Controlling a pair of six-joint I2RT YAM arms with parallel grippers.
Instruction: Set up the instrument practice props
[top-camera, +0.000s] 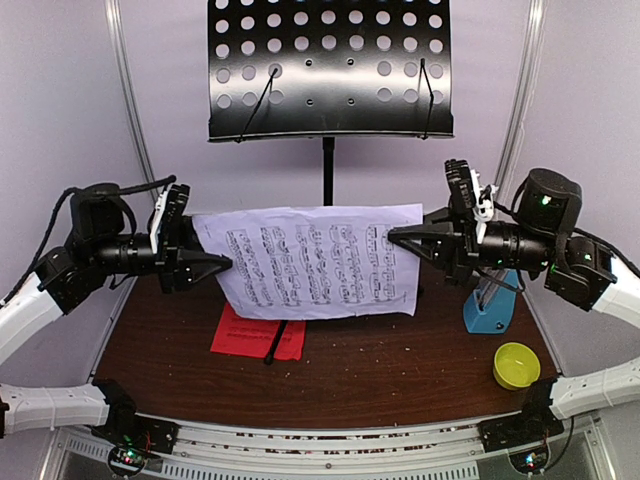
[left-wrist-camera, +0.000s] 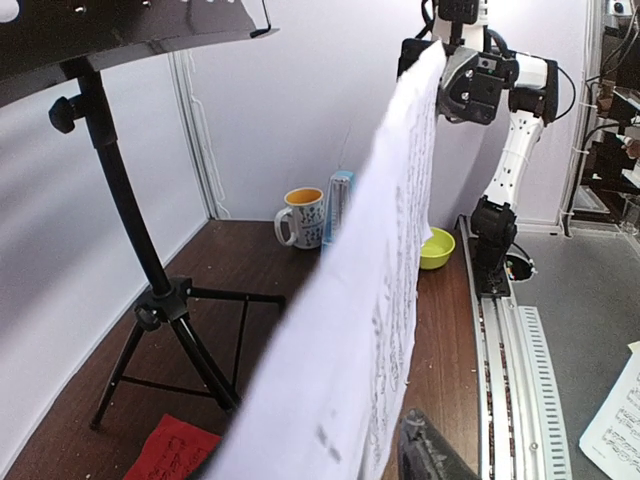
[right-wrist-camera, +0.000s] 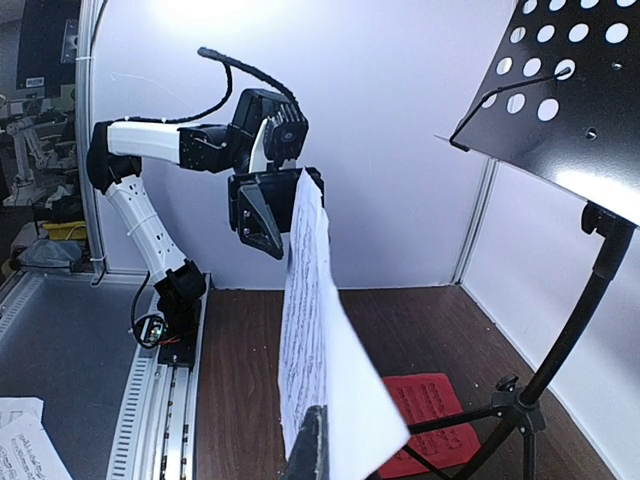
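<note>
Looking down from above, the white music sheet (top-camera: 320, 265) is seen strung out in the air between the two grippers, so its long axis runs straight across from one to the other. The right gripper (top-camera: 400, 237) is clamped shut on the sheet's right edge, no doubt there. The left gripper (top-camera: 215, 265) is set right at the left edge, but tbh it can't be told whether the paper is actually pinched or just sitting between loosened jaws. On its own wrist camera only one finger is shown, just beside the paper, and the other is hidden behind it.

What the next move is judged to hinge on: the desk of the music stand (top-camera: 330, 70) is placed above and beyond both grippers, roughly midway between them. So neither arm is really favoured, and the sheet would need to be carried up and away from the fingertips, kept level, to be landed on the lip at the desk's bottom edge. If only the right side is truly held, sagging on the left should be expected.

Below the left gripper the red music sheet (top-camera: 255, 335) is laid flat on the table (top-camera: 400, 380); the blue metronome (top-camera: 490, 310) is tucked just below the right gripper's arm.
</note>
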